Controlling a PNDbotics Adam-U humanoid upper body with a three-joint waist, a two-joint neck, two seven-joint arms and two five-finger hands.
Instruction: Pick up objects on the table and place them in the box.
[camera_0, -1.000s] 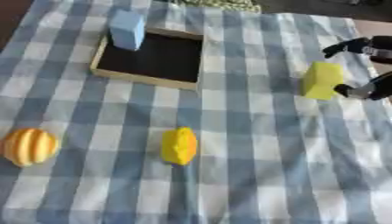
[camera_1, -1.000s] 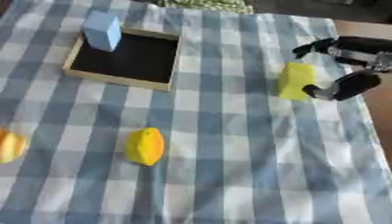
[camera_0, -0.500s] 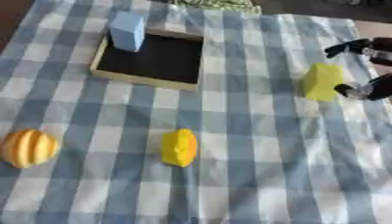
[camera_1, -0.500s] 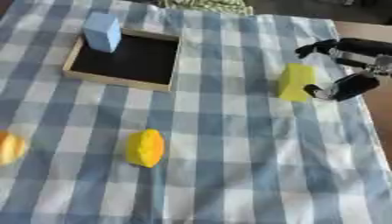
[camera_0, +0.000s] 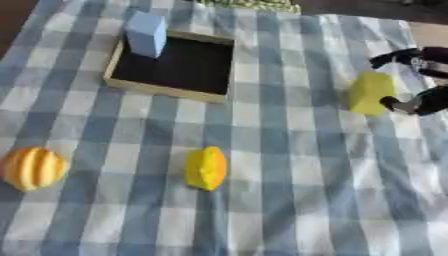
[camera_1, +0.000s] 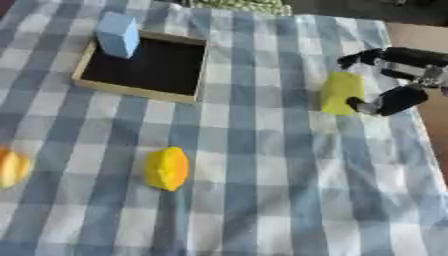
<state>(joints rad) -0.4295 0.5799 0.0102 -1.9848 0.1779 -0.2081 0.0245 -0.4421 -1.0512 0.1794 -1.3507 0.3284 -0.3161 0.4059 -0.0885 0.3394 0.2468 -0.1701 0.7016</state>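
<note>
Right hand spread, I see fingers either side of yellow block | box well to its left, blue block inside | left hand unseen

Five things are showing on the checked cloth: one shallow box, one pale blue block standing in its far left corner, one yellow block, one yellow lemon-like fruit, and one orange, ribbed thing, possibly a small pumpkin.
</note>
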